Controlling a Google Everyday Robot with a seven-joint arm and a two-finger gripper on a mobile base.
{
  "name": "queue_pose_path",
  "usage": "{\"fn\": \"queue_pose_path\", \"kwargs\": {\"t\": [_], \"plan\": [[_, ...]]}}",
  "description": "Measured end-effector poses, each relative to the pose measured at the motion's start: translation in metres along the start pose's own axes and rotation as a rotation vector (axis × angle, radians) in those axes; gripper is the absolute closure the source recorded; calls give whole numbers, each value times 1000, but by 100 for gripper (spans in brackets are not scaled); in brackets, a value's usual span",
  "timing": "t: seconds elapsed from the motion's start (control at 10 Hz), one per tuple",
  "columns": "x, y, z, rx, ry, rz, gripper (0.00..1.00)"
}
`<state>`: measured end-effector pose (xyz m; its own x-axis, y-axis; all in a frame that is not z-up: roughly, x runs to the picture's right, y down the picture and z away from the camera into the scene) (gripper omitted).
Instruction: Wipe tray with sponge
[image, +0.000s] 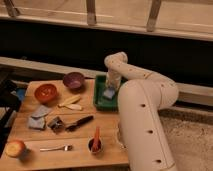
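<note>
Sponge (109, 94) in green tray (100, 103) on wooden table (80, 150), end effector (112, 88) closing onto it.

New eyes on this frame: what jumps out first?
The big white arm fills the right side and bends over to the green tray at the table's back right. There the gripper is closing right at the grey-blue sponge. Left of the tray, a purple bowl and an orange bowl stand out on the wooden table.
</note>
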<state>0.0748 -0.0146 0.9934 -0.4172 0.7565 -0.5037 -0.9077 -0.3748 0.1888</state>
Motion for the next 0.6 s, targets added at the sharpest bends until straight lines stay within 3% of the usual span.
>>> {"fn": "queue_pose_path", "kwargs": {"t": [0.2, 0.4, 0.6], "plan": [[2, -6, -5, 18, 4, -5, 81], [-1, -11, -25, 47, -21, -9, 81], [-11, -12, -33, 59, -43, -2, 81]]}}
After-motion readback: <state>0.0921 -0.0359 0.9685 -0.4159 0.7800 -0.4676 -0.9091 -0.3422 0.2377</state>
